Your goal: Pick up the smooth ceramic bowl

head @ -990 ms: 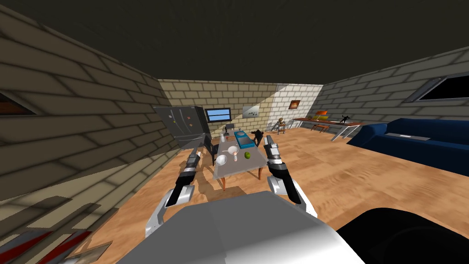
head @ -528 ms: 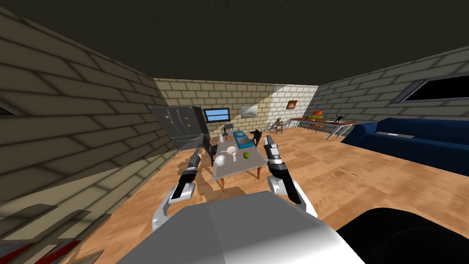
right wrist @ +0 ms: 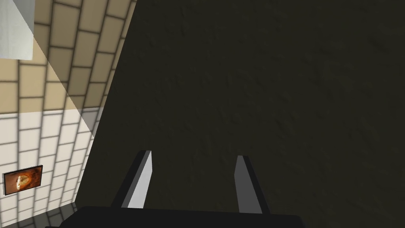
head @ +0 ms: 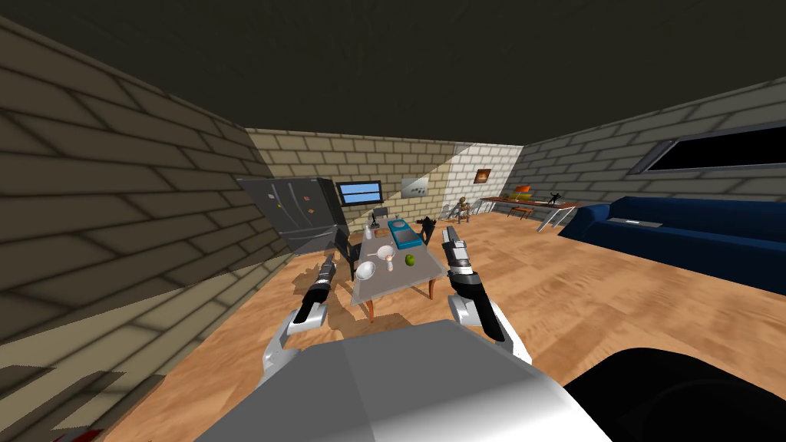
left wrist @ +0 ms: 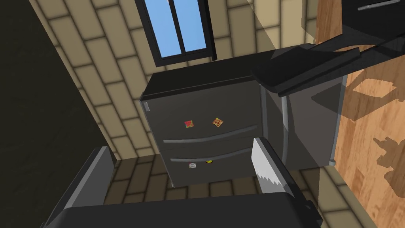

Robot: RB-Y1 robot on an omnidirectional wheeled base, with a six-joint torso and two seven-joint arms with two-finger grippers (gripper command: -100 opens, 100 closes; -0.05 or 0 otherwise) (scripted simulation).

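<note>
Brick walls and a warm wooden floor enclose a long living room under a dark ceiling. A low grey-topped table with reddish legs stands ahead, well out of reach of both arms. On it, near the near left corner, sits the white bowl, tipped a little on its side. Just behind it is a second white vessel, and between the two, slightly to the right, a small pale bottle. A green apple lies right of the bottle, and a teal box occupies the far half of the tabletop. A dark chair stands at the table's left side, with a dark fridge behind it against the left wall and a window in the far wall. A blue sofa runs along the right wall.

The left gripper hangs over the floor left of the table, short of the bowl and apart from it; the left wrist view shows its fingers spread wide with nothing between them, pointed at the fridge and its magnets. The right gripper is raised beside the table's right edge, its fingers parted and empty, aimed upward.
</note>
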